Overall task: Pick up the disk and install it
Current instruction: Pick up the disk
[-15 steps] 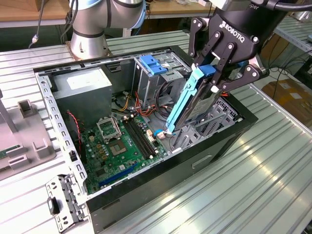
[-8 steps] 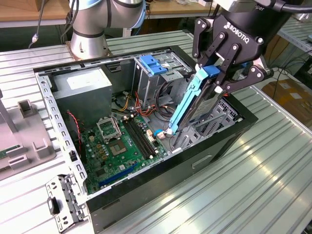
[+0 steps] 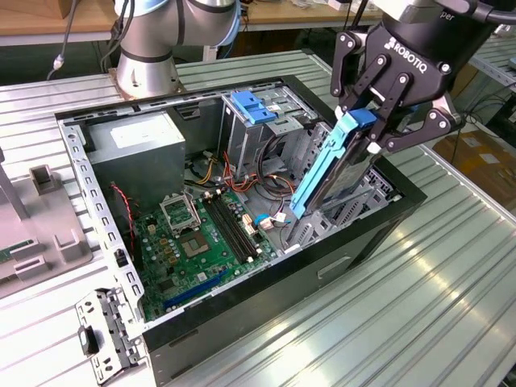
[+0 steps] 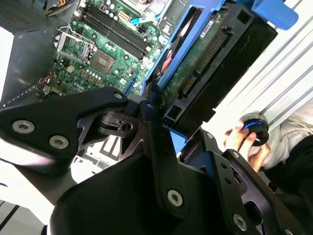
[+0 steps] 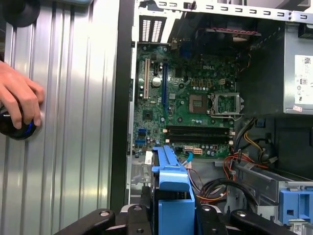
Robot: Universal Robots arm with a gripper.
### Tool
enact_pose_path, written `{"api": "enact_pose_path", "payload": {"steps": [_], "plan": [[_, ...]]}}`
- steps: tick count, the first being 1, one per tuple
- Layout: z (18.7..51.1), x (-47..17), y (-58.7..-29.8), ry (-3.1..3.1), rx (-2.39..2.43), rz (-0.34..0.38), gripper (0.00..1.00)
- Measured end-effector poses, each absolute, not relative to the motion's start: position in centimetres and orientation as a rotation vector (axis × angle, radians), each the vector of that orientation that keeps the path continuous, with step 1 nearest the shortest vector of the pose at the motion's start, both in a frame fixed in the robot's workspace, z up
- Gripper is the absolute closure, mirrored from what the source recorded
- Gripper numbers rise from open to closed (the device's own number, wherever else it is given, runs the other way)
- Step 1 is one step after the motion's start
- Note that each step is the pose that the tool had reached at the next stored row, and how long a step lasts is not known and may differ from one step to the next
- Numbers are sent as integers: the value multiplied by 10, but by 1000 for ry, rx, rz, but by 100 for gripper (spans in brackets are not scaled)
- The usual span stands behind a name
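Pincer: the black multi-link robot gripper (image 3: 367,129) is clenched on the upper end of the disk, one finger on each side of its blue plastic carrier.
Disk: the flat grey-metal hard drive in blue carrier rails (image 3: 322,171) hangs steeply tilted over the open black computer case (image 3: 266,300). In the exterior view it is at about two o'clock from the green motherboard (image 3: 193,242). Its lower end dips inside the case wall, and its upper end leans out toward one o'clock.
Underside: in the second wrist view the disk (image 4: 200,58) shows its green circuit board and connector strip.
Contact: I cannot tell whether the lower end touches the metal bay or the cables.
Neighbours: the blue plastic bracket (image 3: 254,106) on the metal drive cage is at eleven o'clock from the disk. The large grey power-supply box (image 3: 137,149) is well apart at nine o'clock.
Cables: the red, orange and black wire bundle (image 3: 270,173) lies just beside the lower end.
Person: a hand (image 5: 19,100) rests on a round black-and-blue knob (image 4: 255,128) on the ribbed metal table (image 3: 451,306).
Step in hand: judged as seating the disk in its bay.
Doing it well: square the rails to the bay guides and ease the tilt before pressing. Guide the lower end clear of the wires and push along the rails, never across them.
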State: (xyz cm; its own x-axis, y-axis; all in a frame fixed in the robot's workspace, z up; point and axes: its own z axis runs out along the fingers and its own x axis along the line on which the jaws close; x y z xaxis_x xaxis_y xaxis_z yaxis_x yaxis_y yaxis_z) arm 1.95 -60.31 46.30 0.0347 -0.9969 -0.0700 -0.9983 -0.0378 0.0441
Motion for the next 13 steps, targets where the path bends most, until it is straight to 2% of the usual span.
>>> {"api": "enact_pose_path", "payload": {"steps": [13], "plan": [[464, 42, -605, 2168, -2248, 127, 63]]}}
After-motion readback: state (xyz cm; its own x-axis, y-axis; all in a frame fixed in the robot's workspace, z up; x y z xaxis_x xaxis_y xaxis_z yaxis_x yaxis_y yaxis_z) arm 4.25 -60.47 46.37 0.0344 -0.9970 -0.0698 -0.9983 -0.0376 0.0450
